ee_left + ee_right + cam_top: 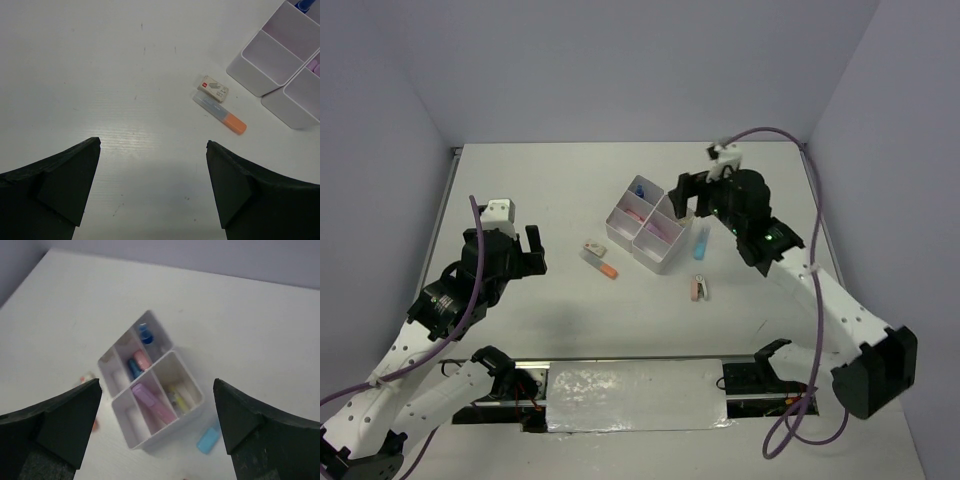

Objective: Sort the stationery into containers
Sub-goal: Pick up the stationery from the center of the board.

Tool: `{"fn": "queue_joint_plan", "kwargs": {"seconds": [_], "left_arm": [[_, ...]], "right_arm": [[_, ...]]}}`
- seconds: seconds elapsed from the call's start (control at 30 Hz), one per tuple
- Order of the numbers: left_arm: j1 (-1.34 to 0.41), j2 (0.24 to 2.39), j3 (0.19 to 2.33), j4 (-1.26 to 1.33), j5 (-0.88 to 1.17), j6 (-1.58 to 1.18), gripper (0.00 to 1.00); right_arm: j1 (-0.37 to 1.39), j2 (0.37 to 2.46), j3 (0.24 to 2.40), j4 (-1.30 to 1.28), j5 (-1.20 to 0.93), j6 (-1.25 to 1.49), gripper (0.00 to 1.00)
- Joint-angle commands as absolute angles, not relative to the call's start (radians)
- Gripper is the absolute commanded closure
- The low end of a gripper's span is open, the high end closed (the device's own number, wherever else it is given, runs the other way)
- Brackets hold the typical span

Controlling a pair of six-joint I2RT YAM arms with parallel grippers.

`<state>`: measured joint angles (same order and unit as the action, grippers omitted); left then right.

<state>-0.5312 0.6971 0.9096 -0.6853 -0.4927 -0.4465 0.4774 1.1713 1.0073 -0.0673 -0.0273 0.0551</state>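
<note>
1. Nearest us, the left fingers (60,185) are spread wide with nothing between them. They hover over a bare part of the desk (560,190), left of the loose items.
2. The pink stapler (701,288) lies alone on the desk, on the near side of the box and right of centre.
3. The orange highlighter (220,112) lies flat. The eraser (214,88) is just beyond it, almost touching. Both are just left of the box.
4. The blue highlighter (701,240) lies on the desk outside the box, just beside its right side.
5. The white box (165,430) sits mid-desk, turned diagonally.
   - The blue-capped tube (145,333) is in the farthest compartment.
   - A pink highlighter (142,359) and a blue one lie side by side in the next compartment.
   - In the nearer half are a lilac highlighter (152,402) and the yellow pens (177,396), with a wall between them.
6. The right fingers (260,425) are wide apart and empty, held above the box's far right edge.
</note>
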Motion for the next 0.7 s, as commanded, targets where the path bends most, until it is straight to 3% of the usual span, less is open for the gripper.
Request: {"fn": "queue_joint_plan", "kwargs": {"seconds": [0.0,0.13,0.2,0.27,0.37,0.67], "left_arm": [[-0.526,0.690,0.904,-0.644,-0.492,-0.433,0.01],[-0.526,0.693,0.905,-0.646,-0.492,-0.434,0.01],[-0.526,0.693,0.905,-0.646,-0.492,-0.436,0.01],[-0.526,0.692,0.905,-0.647,-0.497,-0.437,0.01],[-0.526,0.687,0.904,-0.649,-0.499,-0.439,0.01],[-0.526,0.683,0.905,-0.647,-0.499,-0.437,0.01]], "right_arm": [[0.390,1.108,0.997,-0.311,0.371,0.449,0.00],[0.312,1.153,0.939,-0.457,0.356,0.528,0.05],[0.290,1.192,0.914,-0.450,0.325,0.543,0.14],[0.262,1.222,0.885,-0.428,0.319,0.561,0.31],[0.241,1.285,0.880,-0.362,0.221,0.545,0.41],[0.248,1.546,0.977,-0.322,0.161,0.575,0.44]]}}
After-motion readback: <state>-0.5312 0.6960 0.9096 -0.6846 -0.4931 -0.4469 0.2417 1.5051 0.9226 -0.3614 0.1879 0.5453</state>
